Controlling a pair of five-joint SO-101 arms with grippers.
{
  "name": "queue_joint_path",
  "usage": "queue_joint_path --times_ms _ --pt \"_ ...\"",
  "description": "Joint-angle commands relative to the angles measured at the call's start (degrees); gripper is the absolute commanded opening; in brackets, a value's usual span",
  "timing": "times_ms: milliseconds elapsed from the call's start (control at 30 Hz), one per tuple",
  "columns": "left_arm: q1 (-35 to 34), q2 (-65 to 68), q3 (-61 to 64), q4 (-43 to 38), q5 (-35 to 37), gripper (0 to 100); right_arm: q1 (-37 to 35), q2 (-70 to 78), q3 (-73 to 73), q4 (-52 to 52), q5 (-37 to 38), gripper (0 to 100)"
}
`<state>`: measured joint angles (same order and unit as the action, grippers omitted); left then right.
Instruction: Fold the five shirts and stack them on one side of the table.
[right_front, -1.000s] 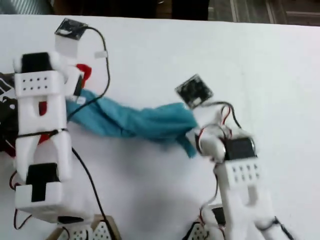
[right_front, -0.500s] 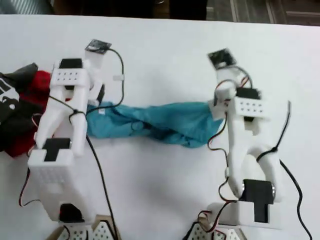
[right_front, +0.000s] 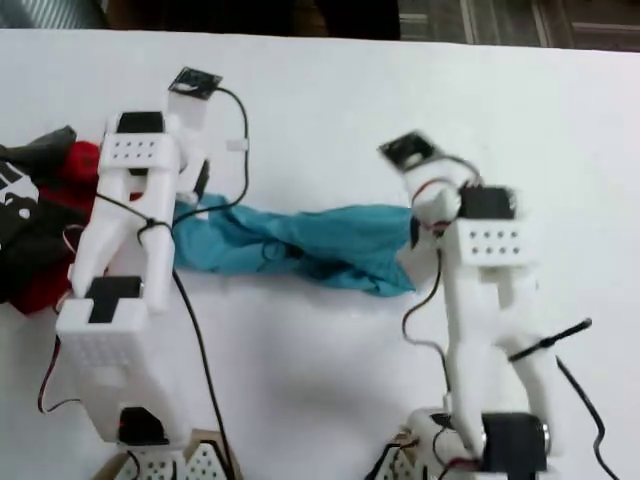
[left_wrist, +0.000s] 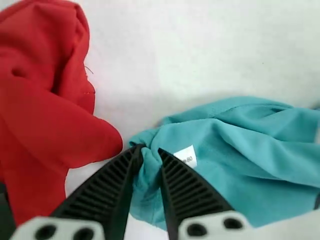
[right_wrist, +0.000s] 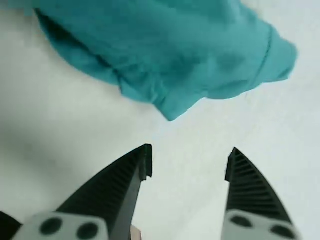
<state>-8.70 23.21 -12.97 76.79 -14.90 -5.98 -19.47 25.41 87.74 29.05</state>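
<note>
Swung aside, the right gripper (right_wrist: 189, 156) hangs spread just off the crumpled teal fabric shirt (right_front: 300, 245), whose labelled end the left gripper (left_wrist: 149, 150) pinches; folding looks barely begun.

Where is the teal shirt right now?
In the high view the teal shirt lies bunched at centre, one end pinched in the left gripper beside the red shirt, the other near the open right gripper.

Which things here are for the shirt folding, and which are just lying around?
For the job: teal shirt, pinched by the left gripper; open right gripper.
Just there: red shirt; black garment; white table; arm cables.
</note>
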Motion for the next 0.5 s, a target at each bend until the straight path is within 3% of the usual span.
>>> queue_joint_path --times_ms 0,200,467 --pt "0.7 -0.5 -2.6 0.9 0.6 2 -3.3 -5.4 10.1 -6.1 0.6 23.5" --pt "-0.3 -0.6 -2.6 2.3 0.6 2 -5.8 -7.4 23.2 -26.2 2.6 23.4" --pt "-3.3 -0.6 -2.6 3.3 0.4 2 -5.3 8.1 21.0 -37.5 3.0 23.3"
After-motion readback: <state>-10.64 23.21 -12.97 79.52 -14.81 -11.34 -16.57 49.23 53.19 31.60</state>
